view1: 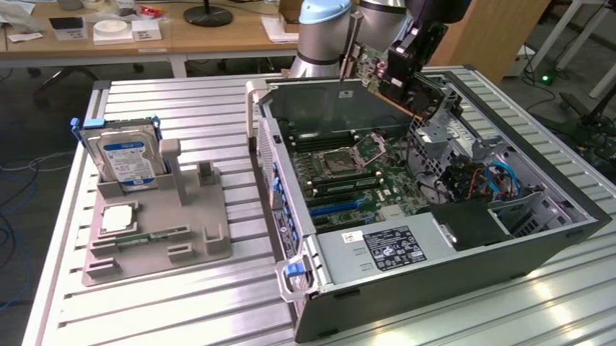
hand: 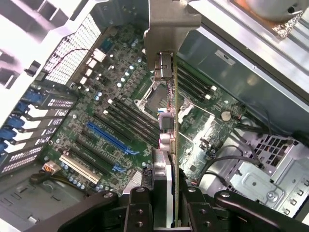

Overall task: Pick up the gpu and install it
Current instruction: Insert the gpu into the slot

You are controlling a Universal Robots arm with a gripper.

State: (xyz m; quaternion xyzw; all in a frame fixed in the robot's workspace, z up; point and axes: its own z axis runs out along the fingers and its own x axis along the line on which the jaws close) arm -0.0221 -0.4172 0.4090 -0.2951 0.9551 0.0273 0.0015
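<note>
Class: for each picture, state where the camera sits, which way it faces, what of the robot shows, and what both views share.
Exterior view: off the arm, raised above the table, looking down into the open computer case; the arm shows, carrying the gpu.
Wrist view: on the wrist, looking along the gpu down at the motherboard; the hand shows, clamped on it.
Shared: gpu, motherboard, case interior.

I see my arm [view1: 313, 50] at the exterior view's top centre: silver-grey rounded joints with a pale blue cap. My gripper [hand: 166, 212] is matte black, and its fingers [hand: 137, 210] are flat linked bars with round pivot screws.
</note>
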